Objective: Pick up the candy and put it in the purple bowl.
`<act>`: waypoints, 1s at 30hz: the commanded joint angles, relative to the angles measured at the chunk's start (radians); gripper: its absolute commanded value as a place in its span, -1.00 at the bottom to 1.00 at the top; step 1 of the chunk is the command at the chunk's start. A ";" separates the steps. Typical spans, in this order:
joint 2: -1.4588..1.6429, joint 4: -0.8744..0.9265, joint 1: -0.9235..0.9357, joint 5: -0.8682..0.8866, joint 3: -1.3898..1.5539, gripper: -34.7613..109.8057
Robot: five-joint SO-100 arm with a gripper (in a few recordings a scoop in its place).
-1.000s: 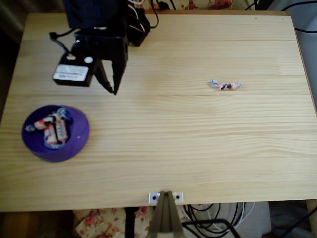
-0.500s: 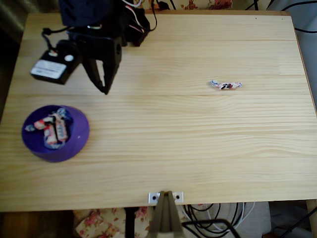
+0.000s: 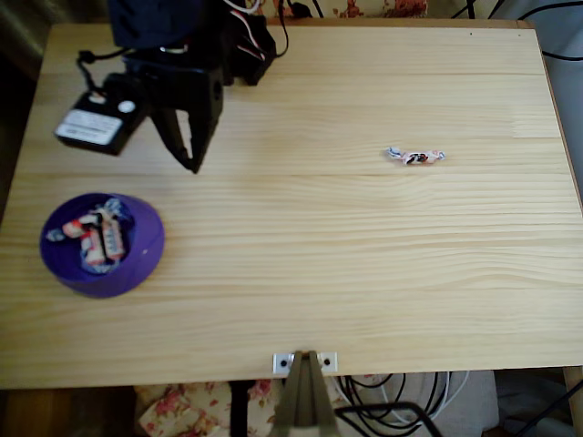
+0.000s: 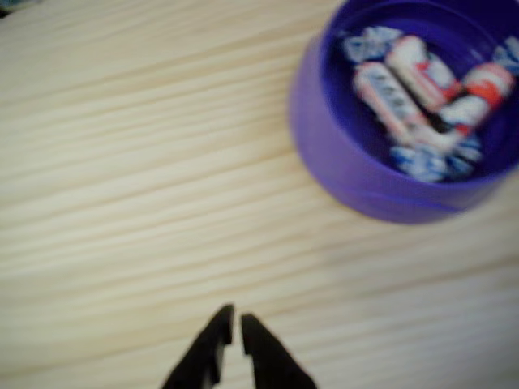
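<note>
Evidently the arm stands between deliveries; the black two-finger gripper (image 3: 191, 155) hangs at about ten o'clock over the pale pine-plank table (image 3: 364, 273), its jaws nearly together with only a sliver of gap and nothing between them. One small twist-wrapped candy in white crinkly paper with red and dark marks (image 3: 415, 157) lies alone on the bare wood at about two o'clock, well apart from the gripper; the round deep-purple thick-walled bowl (image 3: 146, 259) sits at about eight o'clock, near the table's edge, with several look-alike sweets already inside. By my reading the step in hand is the reach for that lone sweet, not yet begun; the next move calls for a swing across towards three o'clock, the jaws spread wide, then a descent with the fingers set across the wrapper's narrow body rather than along its twisted ends.

From overhead, gripper, candy and bowl show together; the wrist view instead shows the gripper (image 4: 230, 324) closely, tips almost touching above bare grain, with the bowl (image 4: 340, 162) at one o'clock and its heaped wrappers in blurred detail.
</note>
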 commanded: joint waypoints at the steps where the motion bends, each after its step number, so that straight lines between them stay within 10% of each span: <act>1: 0.028 0.009 -0.040 -0.015 -0.015 -0.53; 30: -0.701 0.160 -1.091 -0.025 -0.792 -0.45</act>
